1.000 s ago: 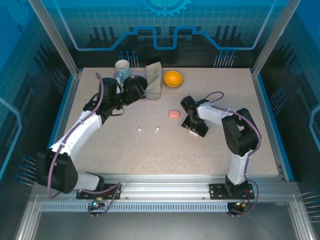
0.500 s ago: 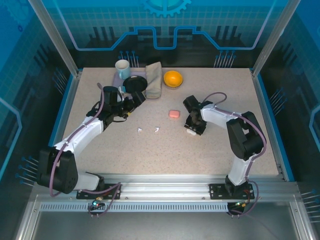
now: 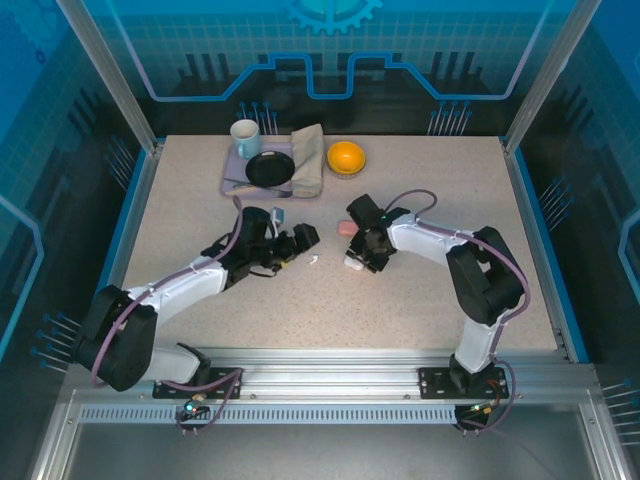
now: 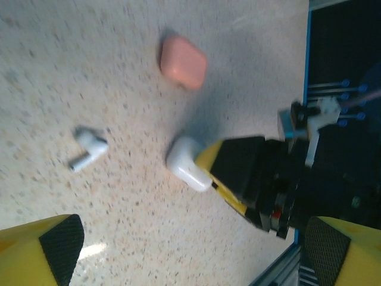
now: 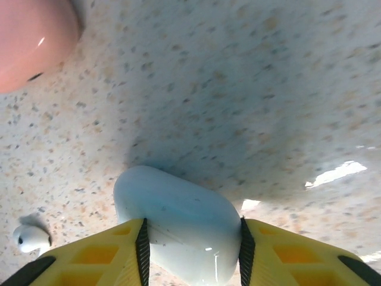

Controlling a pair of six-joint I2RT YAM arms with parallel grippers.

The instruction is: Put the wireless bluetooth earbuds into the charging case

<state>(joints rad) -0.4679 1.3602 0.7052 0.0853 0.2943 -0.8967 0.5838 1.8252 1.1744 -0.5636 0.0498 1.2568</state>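
Ok so, biggest thing first: the speckled table [image 3: 450,200] had most of the stuff parked along the far edge. Both arms were bent in toward the middle, the left arm [image 3: 180,290] stretched low across the table and the right arm [image 3: 470,260] folded back toward it.

At the back there was a lilac tray [image 3: 235,180] with a folded cloth [image 3: 308,160] hanging over its right side, a black plate [image 3: 270,168] sitting on it and a mug [image 3: 245,135] at its far left corner. An orange bowl [image 3: 346,157] sat just right of the cloth.

The left gripper [image 3: 298,245] was spread wide with nothing in it, hanging well above the table. The right gripper [image 3: 360,258] was clamped on the white case [image 5: 178,220], one yellow finger on each side, with the case down at the table.

The pink case [image 4: 183,61] lay by itself just behind the white one, not touching it.

Smallest bit: a white earbud [image 4: 88,148] was lying loose on the table between the two grippers, just to the left of the white case and clear of it. Couldn't tell from the blur if it was one bud or two.
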